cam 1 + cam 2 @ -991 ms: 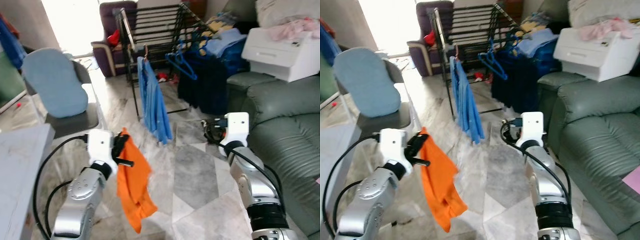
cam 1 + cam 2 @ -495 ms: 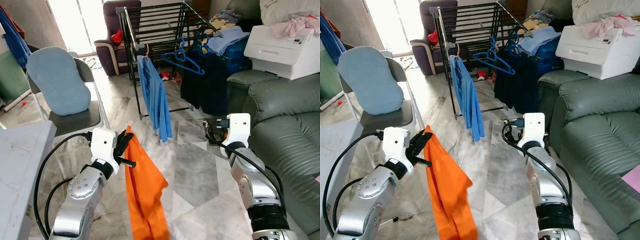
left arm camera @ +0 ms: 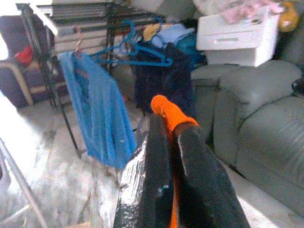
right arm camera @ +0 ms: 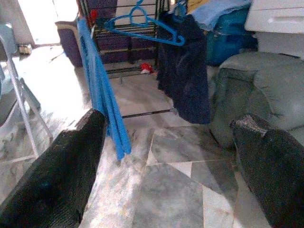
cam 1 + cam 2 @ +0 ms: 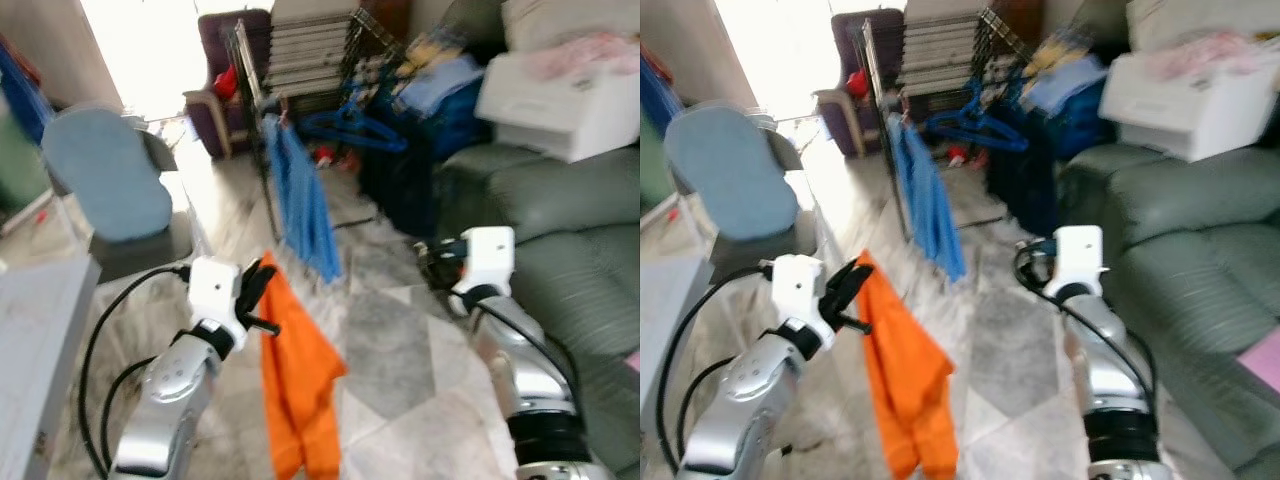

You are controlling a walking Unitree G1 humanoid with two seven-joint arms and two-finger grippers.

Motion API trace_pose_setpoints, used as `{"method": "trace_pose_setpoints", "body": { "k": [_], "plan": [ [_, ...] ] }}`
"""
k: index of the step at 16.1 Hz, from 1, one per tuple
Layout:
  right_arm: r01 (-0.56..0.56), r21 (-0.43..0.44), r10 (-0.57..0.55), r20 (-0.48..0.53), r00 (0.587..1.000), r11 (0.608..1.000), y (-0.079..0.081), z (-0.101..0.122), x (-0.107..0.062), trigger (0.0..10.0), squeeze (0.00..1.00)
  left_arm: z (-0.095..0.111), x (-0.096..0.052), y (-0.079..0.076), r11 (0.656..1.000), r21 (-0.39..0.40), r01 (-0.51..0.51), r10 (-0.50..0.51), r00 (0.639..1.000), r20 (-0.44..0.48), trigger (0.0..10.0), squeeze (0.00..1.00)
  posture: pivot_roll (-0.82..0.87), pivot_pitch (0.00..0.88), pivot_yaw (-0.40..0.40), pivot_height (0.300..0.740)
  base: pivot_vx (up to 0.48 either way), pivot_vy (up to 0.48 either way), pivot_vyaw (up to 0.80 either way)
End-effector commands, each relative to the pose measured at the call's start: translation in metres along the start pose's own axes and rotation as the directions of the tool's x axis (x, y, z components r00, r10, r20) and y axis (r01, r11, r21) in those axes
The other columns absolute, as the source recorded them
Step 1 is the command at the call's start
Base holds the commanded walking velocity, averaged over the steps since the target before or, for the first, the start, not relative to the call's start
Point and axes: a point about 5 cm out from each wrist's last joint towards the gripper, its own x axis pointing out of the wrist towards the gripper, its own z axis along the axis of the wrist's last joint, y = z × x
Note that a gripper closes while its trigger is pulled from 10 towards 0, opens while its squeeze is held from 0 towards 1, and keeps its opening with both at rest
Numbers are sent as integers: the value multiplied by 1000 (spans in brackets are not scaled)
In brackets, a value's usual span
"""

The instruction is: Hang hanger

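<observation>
While my left gripper (image 3: 173, 142) pinches the orange garment (image 5: 298, 390) at its top, limp and light, my right gripper (image 4: 166, 166) gapes wide.

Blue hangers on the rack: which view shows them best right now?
The right wrist view: the blue hangers hang sharp and unblocked on the black rack beside the blue shirt. The left wrist view also shows them, smaller. Both eye views are blurred.

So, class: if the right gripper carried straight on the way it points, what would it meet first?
Likely the dark navy garment hanging on the drying rack; the right gripper is open over bare floor, though depth is unclear.
</observation>
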Motion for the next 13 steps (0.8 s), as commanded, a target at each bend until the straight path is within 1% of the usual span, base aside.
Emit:
{"method": "trace_pose_setpoints", "body": {
  "k": [1,6,10,13],
  "plan": [
    [-44,-4,44,20,999,999,10,7,1,10000,0,6,1,3,1000,15,-6,6,1000,26,10000,0,-55,0,67,740,458,0,0],
    [-78,-32,79,36,996,996,12,10,0,10000,0,2,1,1,1000,2,-8,8,1000,21,10000,0,-57,0,66,740,457,0,0],
    [-94,-41,96,38,995,995,14,11,0,10000,0,2,3,3,1000,2,-16,16,1000,18,10000,0,-58,0,67,740,433,0,531],
    [-93,-34,94,41,995,995,15,11,0,10000,0,2,4,5,1000,0,-32,32,999,10,10000,0,-59,0,70,740,390,279,621]
  ]
}}
